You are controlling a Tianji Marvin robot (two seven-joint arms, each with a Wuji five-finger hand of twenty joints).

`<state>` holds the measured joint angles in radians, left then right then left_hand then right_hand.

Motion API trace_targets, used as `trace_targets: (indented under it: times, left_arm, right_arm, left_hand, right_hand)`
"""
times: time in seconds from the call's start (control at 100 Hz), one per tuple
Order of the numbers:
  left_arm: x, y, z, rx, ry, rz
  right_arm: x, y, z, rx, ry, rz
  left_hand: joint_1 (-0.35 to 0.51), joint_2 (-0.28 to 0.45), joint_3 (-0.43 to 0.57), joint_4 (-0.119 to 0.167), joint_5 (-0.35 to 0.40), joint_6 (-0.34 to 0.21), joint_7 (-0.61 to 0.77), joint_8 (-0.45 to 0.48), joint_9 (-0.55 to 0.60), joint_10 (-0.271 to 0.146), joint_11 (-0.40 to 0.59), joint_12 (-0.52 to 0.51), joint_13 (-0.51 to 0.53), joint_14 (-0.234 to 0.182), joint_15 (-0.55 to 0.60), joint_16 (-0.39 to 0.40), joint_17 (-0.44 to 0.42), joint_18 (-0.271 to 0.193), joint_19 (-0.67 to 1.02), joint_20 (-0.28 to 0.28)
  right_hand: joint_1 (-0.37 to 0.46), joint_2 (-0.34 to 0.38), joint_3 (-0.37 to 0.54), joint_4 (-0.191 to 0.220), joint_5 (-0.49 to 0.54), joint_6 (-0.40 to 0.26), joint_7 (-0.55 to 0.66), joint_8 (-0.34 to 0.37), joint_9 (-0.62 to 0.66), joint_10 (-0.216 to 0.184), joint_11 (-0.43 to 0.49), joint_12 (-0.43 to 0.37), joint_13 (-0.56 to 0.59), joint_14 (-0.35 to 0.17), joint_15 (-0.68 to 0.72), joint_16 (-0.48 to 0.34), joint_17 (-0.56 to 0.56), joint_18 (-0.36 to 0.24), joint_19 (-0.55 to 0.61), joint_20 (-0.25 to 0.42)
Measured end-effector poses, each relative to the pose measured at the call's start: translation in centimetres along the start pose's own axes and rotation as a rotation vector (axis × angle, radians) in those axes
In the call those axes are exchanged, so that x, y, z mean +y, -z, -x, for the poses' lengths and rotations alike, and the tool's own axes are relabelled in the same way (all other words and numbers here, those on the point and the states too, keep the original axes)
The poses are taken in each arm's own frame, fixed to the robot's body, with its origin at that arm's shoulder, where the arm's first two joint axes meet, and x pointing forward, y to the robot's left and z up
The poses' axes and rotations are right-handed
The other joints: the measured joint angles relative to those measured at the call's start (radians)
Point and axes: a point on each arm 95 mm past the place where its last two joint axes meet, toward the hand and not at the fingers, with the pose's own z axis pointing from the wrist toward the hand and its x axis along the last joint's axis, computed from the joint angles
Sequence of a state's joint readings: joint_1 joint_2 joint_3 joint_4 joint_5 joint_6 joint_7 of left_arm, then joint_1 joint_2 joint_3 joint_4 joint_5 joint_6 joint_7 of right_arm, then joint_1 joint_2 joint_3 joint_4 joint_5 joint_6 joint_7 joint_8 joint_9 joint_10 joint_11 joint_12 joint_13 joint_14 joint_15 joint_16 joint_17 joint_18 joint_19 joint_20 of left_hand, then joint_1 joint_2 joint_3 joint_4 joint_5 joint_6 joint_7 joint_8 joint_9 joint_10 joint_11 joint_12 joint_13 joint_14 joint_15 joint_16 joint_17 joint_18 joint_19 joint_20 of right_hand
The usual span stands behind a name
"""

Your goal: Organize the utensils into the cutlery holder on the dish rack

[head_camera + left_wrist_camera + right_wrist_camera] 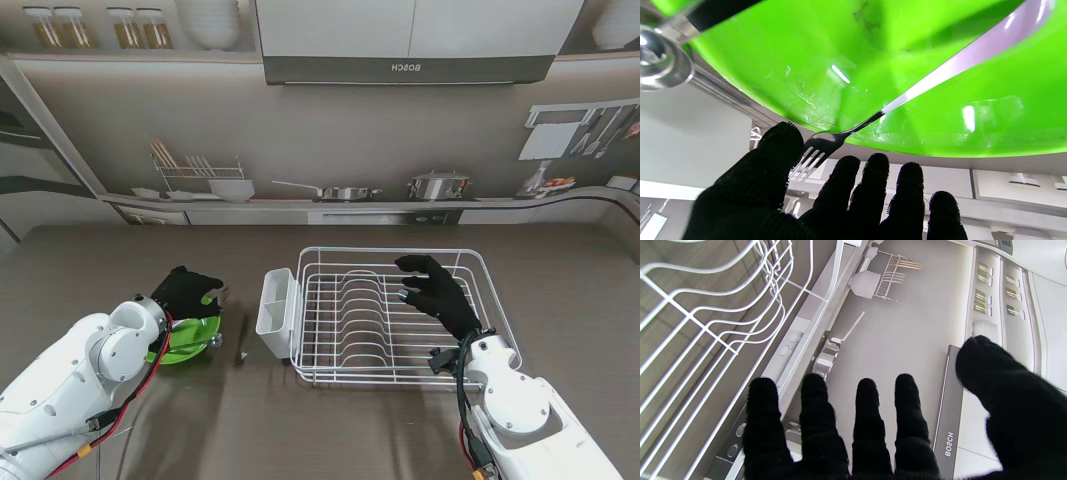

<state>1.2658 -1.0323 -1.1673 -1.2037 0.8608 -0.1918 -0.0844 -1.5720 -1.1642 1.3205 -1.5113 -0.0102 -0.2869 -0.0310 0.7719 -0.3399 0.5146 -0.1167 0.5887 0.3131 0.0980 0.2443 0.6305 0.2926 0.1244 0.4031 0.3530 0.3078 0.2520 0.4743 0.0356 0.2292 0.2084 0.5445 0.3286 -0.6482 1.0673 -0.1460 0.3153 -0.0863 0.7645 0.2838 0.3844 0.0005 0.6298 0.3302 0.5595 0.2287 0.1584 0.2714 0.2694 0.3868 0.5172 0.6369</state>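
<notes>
The left hand (186,292) hangs with fingers (873,173) spread wide and empty over the fork (820,146) on the green plate (190,340), so picking it up looks next, then carrying it right to the white cutlery holder (276,312), while the right hand (437,293) waits open over the dish rack (400,372).

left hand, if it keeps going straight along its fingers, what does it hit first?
Most likely the fork: its tines sit right at the fingertips of the left hand, hanging over the rim of the green plate. The hand is open, not yet touching it as far as I can tell; depth is unclear.
</notes>
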Motion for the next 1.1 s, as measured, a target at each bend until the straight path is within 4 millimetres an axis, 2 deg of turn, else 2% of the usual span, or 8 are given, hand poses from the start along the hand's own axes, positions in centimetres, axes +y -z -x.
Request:
trace_targets:
  times: [0.32,0.35,0.46,0.61,0.63,0.85,1.1]
  left_arm:
    - [0.2,-0.4,0.2,-0.001,0.037,-0.007]
    - [0.2,-0.4,0.2,-0.001,0.039,-0.007]
    - [0.3,-0.5,0.1,0.0,0.037,-0.008]
    - [0.3,-0.8,0.2,-0.001,0.049,-0.006]
    - [0.3,-0.9,0.1,-0.001,0.048,-0.006]
    - [0.4,-1.2,0.2,-0.001,0.049,-0.005]
    - [0.7,-1.4,0.2,-0.004,0.076,-0.007]
  right_arm:
    - [0.0,0.0,0.0,-0.001,0.0,0.001]
    - [0.0,0.0,0.0,-0.001,0.0,0.001]
    - [0.0,0.0,0.0,-0.001,-0.001,0.001]
    - [0.0,0.0,0.0,-0.001,-0.001,0.001]
    - [0.0,0.0,0.0,-0.001,-0.001,0.001]
    - [0.0,0.0,0.0,-0.001,-0.002,0.002]
    - [0.1,0.0,0.0,-0.001,-0.004,0.003]
  left_hand:
    - [0.001,0.01,-0.03,0.0,0.0,-0.004,0.0,0.002,0.0,0.0,0.0,0.0,0.0,0.0,0.0,0.0,0.0,0.0,0.0,0.002]
    - [0.001,0.034,-0.04,0.0,0.0,-0.004,0.0,0.002,0.0,0.0,0.0,0.0,0.0,0.0,0.0,0.0,0.0,0.0,-0.001,0.003]
    - [0.001,0.051,-0.045,0.0,-0.007,-0.004,0.0,0.002,-0.013,0.0,-0.006,0.001,-0.02,0.0,-0.009,0.0,-0.003,0.0,-0.001,0.003]
    - [0.001,0.051,-0.068,0.0,-0.029,0.005,-0.009,0.0,-0.013,0.003,-0.008,0.001,-0.024,0.0,-0.01,0.0,-0.004,0.0,-0.001,0.007]
    - [0.001,0.051,-0.068,0.012,-0.029,0.009,-0.009,0.0,-0.013,0.003,-0.008,0.001,-0.024,0.0,-0.01,0.0,-0.004,0.0,-0.001,0.011]
    - [0.012,0.051,-0.075,0.011,-0.027,0.01,-0.009,0.0,-0.013,0.004,-0.008,0.001,-0.024,0.0,-0.01,0.0,-0.004,0.0,-0.002,0.015]
    - [0.087,0.061,-0.065,0.011,0.068,-0.019,0.062,0.05,-0.012,0.004,-0.007,0.001,-0.022,0.0,-0.01,0.0,-0.004,-0.001,-0.002,0.015]
  right_hand:
    - [0.0,0.0,0.0,0.0,0.0,0.001,0.0,0.0,0.0,0.001,0.0,0.0,0.0,0.0,0.0,0.0,0.0,0.0,0.0,0.0]
    - [0.0,0.0,0.0,0.0,0.0,0.001,0.0,0.0,0.0,0.001,0.0,0.0,0.0,0.0,0.0,0.0,0.0,0.0,0.0,0.0]
    - [0.0,0.0,0.0,0.0,0.0,0.002,0.0,0.0,0.0,0.001,0.0,0.0,0.009,0.0,0.001,0.0,0.0,0.0,0.0,0.0]
    - [0.0,0.0,0.0,0.0,0.0,0.002,0.0,0.0,0.0,0.001,0.0,0.0,0.018,0.0,0.001,0.0,0.008,0.0,0.0,0.0]
    - [0.0,0.0,0.0,0.0,0.0,0.002,0.0,0.0,0.0,0.002,0.0,0.0,0.018,0.0,0.001,0.0,0.008,0.0,0.0,0.0]
    - [0.0,0.0,0.0,0.0,0.0,0.002,0.0,0.0,0.0,0.003,0.0,0.0,0.018,0.0,0.001,0.0,0.009,0.0,0.0,0.0]
    - [0.0,0.0,0.0,0.0,0.0,0.002,0.0,0.0,0.0,0.005,0.0,0.0,0.018,0.0,0.001,0.0,0.009,0.0,0.0,0.0]
